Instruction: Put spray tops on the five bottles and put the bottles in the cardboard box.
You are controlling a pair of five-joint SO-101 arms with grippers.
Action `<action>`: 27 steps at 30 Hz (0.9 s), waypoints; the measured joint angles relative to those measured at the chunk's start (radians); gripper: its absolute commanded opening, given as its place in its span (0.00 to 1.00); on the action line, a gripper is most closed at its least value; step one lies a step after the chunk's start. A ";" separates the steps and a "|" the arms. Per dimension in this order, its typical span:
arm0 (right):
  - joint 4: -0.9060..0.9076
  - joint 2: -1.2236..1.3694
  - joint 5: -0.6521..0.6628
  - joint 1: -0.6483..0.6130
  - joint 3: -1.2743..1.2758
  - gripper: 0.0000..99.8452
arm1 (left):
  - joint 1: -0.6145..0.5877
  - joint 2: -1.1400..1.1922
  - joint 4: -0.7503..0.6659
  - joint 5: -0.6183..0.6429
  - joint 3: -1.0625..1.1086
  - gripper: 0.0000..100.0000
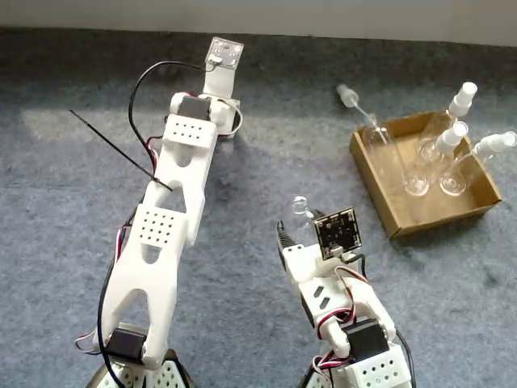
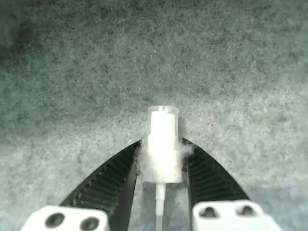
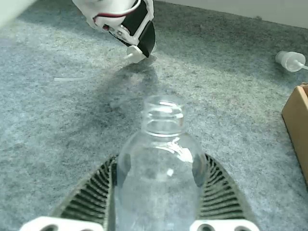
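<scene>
Clear plastic bottle (image 3: 159, 183) clamped uncapped in right gripper (image 3: 160, 162), white spray top (image 2: 162, 139) pinched in left gripper (image 2: 161, 145) ahead, not yet joined; brown cardboard box (image 1: 440, 217) to right gripper's right holds three capped bottles (image 1: 452, 137).

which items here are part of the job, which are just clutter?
Job: spray top in left hand; bottle in right hand; loose spray top near the cardboard box; capped bottles inside it.
Clutter: thin black strand beside the left arm, probably unrelated.
</scene>
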 measured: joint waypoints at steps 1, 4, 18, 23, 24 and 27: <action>0.000 0.000 0.000 0.000 0.000 0.08 | 0.000 0.000 0.040 0.000 -0.029 0.01; 0.000 0.000 0.000 0.000 0.000 0.08 | 0.000 -0.003 0.161 0.000 -0.092 0.01; 0.000 0.000 0.000 0.000 0.000 0.08 | -0.002 -0.107 0.431 -0.133 -0.098 0.01; 0.000 0.000 0.000 0.000 0.000 0.08 | -0.009 -0.215 0.434 -0.133 -0.066 0.01; 0.000 0.000 0.000 0.000 0.000 0.08 | -0.009 -0.245 0.434 -0.133 -0.035 0.01; 0.000 0.000 0.000 0.000 0.000 0.08 | -0.006 -0.350 0.439 -0.137 0.101 0.01</action>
